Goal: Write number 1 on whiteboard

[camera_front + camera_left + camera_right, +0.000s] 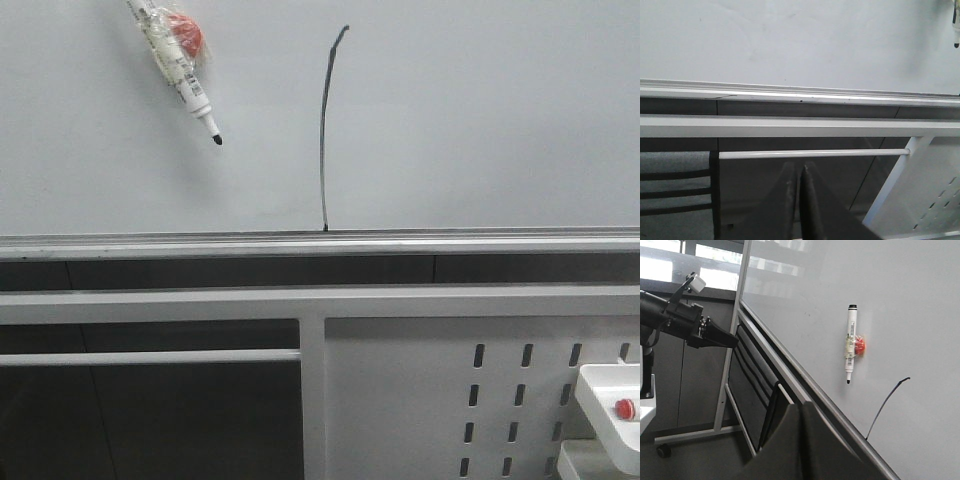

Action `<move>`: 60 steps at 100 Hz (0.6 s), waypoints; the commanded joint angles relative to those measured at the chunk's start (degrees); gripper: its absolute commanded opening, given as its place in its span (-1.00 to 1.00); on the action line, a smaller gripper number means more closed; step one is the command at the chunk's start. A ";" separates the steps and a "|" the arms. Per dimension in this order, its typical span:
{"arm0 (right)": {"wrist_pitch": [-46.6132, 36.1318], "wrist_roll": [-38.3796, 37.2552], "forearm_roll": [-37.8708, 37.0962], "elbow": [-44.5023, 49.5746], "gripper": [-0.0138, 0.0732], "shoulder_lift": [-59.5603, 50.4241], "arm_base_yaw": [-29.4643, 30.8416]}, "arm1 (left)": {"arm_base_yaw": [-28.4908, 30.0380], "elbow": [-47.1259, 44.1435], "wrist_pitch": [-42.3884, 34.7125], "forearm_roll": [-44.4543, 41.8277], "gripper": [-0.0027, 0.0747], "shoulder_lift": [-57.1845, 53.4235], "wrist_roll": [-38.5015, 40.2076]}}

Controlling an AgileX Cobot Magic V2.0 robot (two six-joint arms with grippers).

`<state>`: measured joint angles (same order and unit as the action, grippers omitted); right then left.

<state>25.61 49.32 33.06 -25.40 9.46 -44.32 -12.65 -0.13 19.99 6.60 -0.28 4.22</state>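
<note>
The whiteboard (pixel 480 120) fills the upper front view, with a silver rail (pixel 320 243) along its lower edge. The number 1 (pixel 324 130) is a thin black near-vertical stroke with a hooked top, reaching down to the rail; it also shows in the right wrist view (pixel 885 407). A white marker pen (pixel 178 68) with a black tip hangs on the board by a red magnet, left of the stroke. My left gripper (pixel 800 167) is shut and empty, below the rail. My right gripper (pixel 801 405) is shut and empty, off the board. The left arm (pixel 690 325) shows in the right wrist view.
Below the board run a white frame bar (pixel 320 302) and a thin white rod (pixel 150 356). A white perforated metal panel (pixel 450 400) is at the lower right, with a white stepped tray (pixel 610 415) holding a white marker with a red end.
</note>
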 commanded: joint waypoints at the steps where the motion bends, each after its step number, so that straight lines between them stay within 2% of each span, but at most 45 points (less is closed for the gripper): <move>1: -3.77 0.13 0.40 -1.42 -0.81 0.65 0.37 | 0.09 -2.08 -2.05 0.22 -0.98 -1.29 0.63; 23: -3.87 0.13 -0.44 -0.94 -0.81 0.65 0.37 | 0.09 -2.08 -2.05 0.22 -0.98 -1.29 0.63; 32: -12.39 -2.39 -3.73 2.61 -0.81 0.65 0.69 | 0.09 -2.08 -2.05 0.22 -0.98 -1.29 0.63; 39: -21.88 -13.05 -8.30 6.84 -0.81 0.65 1.85 | 0.09 -2.08 -2.05 0.22 -0.98 -1.29 0.63; 47: -32.11 -32.17 -23.08 12.58 -0.81 0.65 5.11 | 0.09 -2.08 -2.05 0.22 -0.98 -1.29 0.63; 54: -34.66 -47.20 -31.09 16.46 -0.81 0.65 9.75 | 0.09 -2.08 -2.05 0.22 -0.98 -1.29 0.63; 60: -33.48 -53.58 -34.40 18.73 -0.81 0.65 14.15 | 0.09 -2.08 -2.05 0.22 -0.98 -1.29 0.63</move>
<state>-1.47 9.27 6.48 -8.45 9.46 -35.12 -12.65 -0.13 19.99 6.60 -0.28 4.32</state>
